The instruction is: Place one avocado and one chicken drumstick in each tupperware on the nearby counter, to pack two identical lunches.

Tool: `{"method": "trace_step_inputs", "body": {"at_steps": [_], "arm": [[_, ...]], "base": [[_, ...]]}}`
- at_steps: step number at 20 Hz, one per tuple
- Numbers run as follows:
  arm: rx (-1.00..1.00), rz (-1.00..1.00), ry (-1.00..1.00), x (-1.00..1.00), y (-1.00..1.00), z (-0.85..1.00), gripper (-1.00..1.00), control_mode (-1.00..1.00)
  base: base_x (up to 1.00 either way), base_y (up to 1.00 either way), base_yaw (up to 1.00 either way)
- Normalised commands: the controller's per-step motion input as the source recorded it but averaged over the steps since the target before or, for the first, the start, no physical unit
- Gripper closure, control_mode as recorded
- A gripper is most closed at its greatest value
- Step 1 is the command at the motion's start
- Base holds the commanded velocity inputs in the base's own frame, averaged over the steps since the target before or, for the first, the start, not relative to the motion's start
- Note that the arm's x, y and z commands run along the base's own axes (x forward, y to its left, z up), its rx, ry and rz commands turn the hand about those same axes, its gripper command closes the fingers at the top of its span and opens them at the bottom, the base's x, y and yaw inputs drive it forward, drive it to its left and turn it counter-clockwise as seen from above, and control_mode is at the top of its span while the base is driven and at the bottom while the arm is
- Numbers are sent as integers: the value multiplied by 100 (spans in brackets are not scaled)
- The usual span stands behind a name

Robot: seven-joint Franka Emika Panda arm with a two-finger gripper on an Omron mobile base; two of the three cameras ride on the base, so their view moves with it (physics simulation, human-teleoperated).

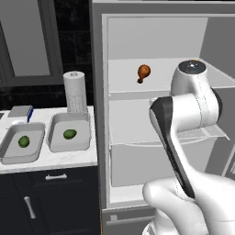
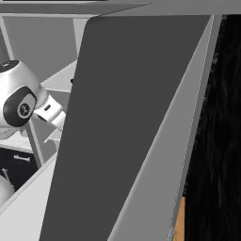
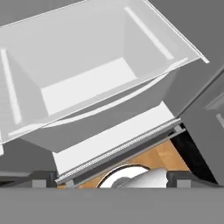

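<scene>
Two light-grey tupperware stand side by side on the white counter (image 1: 55, 158). The left tupperware (image 1: 8, 151) holds one dark-green avocado (image 1: 23, 141). In the right tupperware (image 1: 57, 125) lies the other avocado (image 1: 69, 134). One orange-brown chicken drumstick (image 1: 143, 72) lies on the upper shelf of the open fridge. My arm reaches into the fridge below that shelf and hides the hand in the left base view. In the hand view my gripper (image 3: 113, 180) is open and empty, looking down into a white fridge drawer (image 3: 83, 92).
A paper towel roll (image 1: 75, 92) stands behind the right tupperware, and a small flat grey box with a blue side (image 1: 21, 111) lies behind the left one. The open fridge door (image 2: 127, 127) stands close on my right. Fridge shelves (image 1: 133, 87) surround the arm.
</scene>
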Motion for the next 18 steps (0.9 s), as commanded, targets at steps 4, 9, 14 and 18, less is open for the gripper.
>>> {"method": "trace_step_inputs", "body": {"at_steps": [4, 9, 14, 18], "arm": [[-4, 0, -40, 3, -56, 100, -100, -100], [-2, 0, -9, 42, -44, 93, -100, -100], [-2, 1, -3, 79, -34, 48, -100, -100], [0, 5, 0, 100, -3, -16, -100, -100]], "base": [[0, 0, 0], [0, 0, 0], [0, 0, 0], [0, 0, 0]]}}
